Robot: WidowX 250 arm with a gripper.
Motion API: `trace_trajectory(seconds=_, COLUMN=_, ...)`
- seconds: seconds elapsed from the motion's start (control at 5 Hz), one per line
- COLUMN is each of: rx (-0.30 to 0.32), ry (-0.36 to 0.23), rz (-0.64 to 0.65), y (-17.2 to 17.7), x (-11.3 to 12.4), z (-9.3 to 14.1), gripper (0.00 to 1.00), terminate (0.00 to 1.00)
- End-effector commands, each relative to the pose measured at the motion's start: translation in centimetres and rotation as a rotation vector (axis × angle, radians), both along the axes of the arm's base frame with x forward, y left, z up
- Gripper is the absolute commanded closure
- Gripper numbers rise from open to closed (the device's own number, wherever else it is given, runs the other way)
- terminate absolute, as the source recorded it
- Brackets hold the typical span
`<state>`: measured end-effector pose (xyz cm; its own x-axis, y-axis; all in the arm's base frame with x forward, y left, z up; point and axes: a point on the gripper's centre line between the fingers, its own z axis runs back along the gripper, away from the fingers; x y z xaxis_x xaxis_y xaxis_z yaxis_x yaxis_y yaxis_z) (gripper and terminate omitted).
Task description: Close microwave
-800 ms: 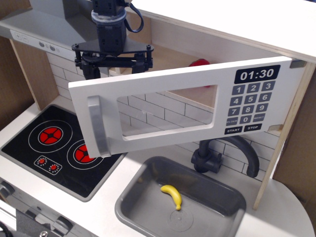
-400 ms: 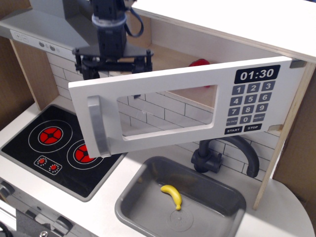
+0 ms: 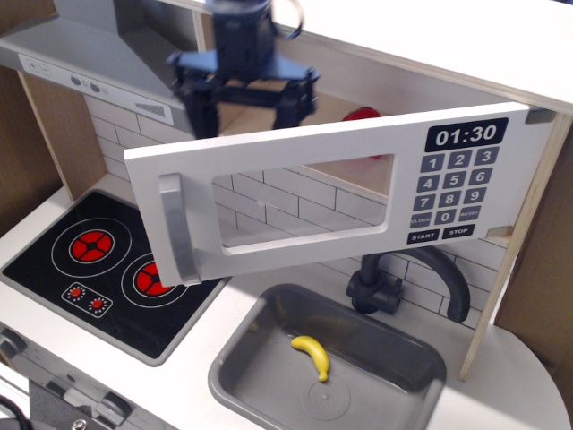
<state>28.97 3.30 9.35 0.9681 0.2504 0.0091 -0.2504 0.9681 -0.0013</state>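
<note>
Microwave door hung ajar, light and rigid; we'd push near the handle. Pincer was spread, empty.

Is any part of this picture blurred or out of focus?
In observation.image, the gripper above the microwave door looks slightly motion-blurred; the door, keypad, banana and sink are sharp, under even light without strong glare.

White countertop spanning lower frame. Black two-burner stovetop sitting at lower left. Grey sink sitting lower centre, holding yellow banana. Dark faucet standing behind sink.
</note>
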Motion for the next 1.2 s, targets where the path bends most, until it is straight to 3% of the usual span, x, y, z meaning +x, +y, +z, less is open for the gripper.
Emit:
trace_trajectory(seconds=0.0, rx=-0.05, ry=-0.155, rz=-0.116, y=-3.0, x=0.5, z=6.4, gripper=0.0, terminate=0.0)
trace_trajectory(seconds=0.2, rx=-0.085, ry=-0.149, rz=-0.175, y=-4.1, x=-0.2, z=7.8, gripper=0.0, terminate=0.0)
trace_trajectory(seconds=0.4, rx=-0.109, ry=-0.145, rz=-0.265, y=-4.8, x=-1.3, z=7.6, gripper=0.0, terminate=0.0)
trace_trajectory(seconds=0.6, rx=-0.105, ry=-0.077, rz=-0.339, y=-5.3, x=-2.2, z=6.4, gripper=0.0, terminate=0.0)
trace_trajectory(seconds=0.8, rx=-0.092, ry=-0.078, rz=-0.383, y=-5.4, x=-2.9, z=5.4, gripper=0.0, terminate=0.0)
trace_trajectory(seconds=1.0, rx=-0.015, ry=-0.114, rz=-0.356, y=-4.9, x=-2.5, z=4.7, gripper=0.0, terminate=0.0)
